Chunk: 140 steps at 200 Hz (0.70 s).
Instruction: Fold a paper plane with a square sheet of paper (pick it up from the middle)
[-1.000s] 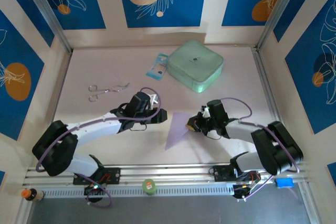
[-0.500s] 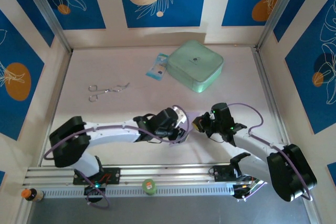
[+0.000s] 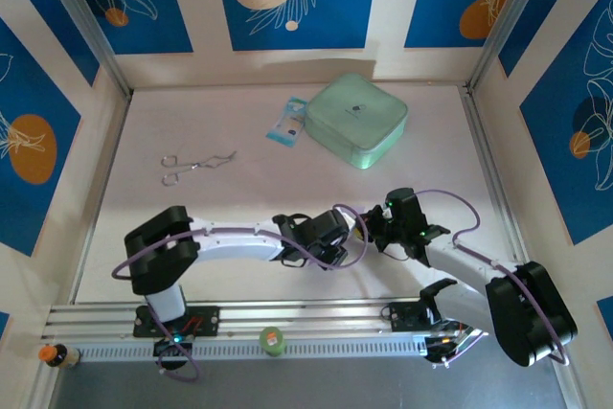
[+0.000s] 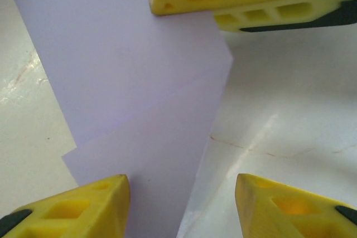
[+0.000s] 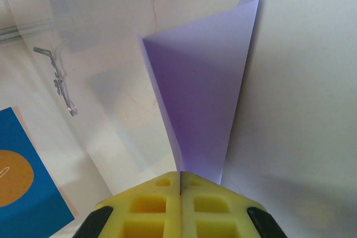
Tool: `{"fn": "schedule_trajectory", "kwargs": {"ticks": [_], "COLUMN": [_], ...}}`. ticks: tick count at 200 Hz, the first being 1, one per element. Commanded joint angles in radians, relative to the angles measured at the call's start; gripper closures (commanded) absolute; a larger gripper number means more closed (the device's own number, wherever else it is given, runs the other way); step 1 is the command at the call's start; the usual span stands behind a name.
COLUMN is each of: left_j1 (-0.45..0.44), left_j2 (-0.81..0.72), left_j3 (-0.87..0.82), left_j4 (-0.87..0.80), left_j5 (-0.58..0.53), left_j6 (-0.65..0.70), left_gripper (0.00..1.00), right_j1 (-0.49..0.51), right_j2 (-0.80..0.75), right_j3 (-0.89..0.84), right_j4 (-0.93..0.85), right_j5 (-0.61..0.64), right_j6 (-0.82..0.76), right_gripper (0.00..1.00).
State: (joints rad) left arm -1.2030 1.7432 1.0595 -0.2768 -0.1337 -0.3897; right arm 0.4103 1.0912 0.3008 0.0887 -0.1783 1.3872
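Creased lavender sheet of paper [image 5: 201, 98] at the front centre of the white desk [image 5: 301, 110], its tip clamped in the right arm's fingers [image 5: 156, 202], left arm's fingers [image 4: 83, 204] spread apart astride its other end, mint-green case [image 3: 356, 120] well behind.

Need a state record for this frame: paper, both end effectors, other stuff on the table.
paper: lavender, folded, layers overlapping, no dart shape yet
right end effector: shut on one end of the paper
left end effector: open over the paper, not gripping
mint case: far side of table
packet: blue-white, beside the case
tongs: metal, far left, apart from both arms
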Motion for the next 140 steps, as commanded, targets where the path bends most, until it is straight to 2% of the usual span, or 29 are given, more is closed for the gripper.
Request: {"fn": "schedule_trajectory", "kwargs": {"ticks": [1, 97, 140], "left_j1": [-0.012, -0.032, -0.043], "left_j2": [0.028, 0.066, 0.078], "left_j3": [0.045, 0.072, 0.087], "left_j4": [-0.063, -0.109, -0.126], "left_j5": [-0.041, -0.131, -0.147], "left_j6": [0.018, 0.031, 0.041], "left_gripper": [0.49, 0.58, 0.57], "right_j1": [-0.007, -0.007, -0.007], "right_j2": [0.008, 0.022, 0.024], "right_j3": [0.015, 0.035, 0.036], "right_j4": [-0.012, -0.015, -0.014], "right_j5": [-0.035, -0.053, -0.056], "right_j6": [0.010, 0.008, 0.006], "right_gripper": [1.00, 1.00, 1.00]}}
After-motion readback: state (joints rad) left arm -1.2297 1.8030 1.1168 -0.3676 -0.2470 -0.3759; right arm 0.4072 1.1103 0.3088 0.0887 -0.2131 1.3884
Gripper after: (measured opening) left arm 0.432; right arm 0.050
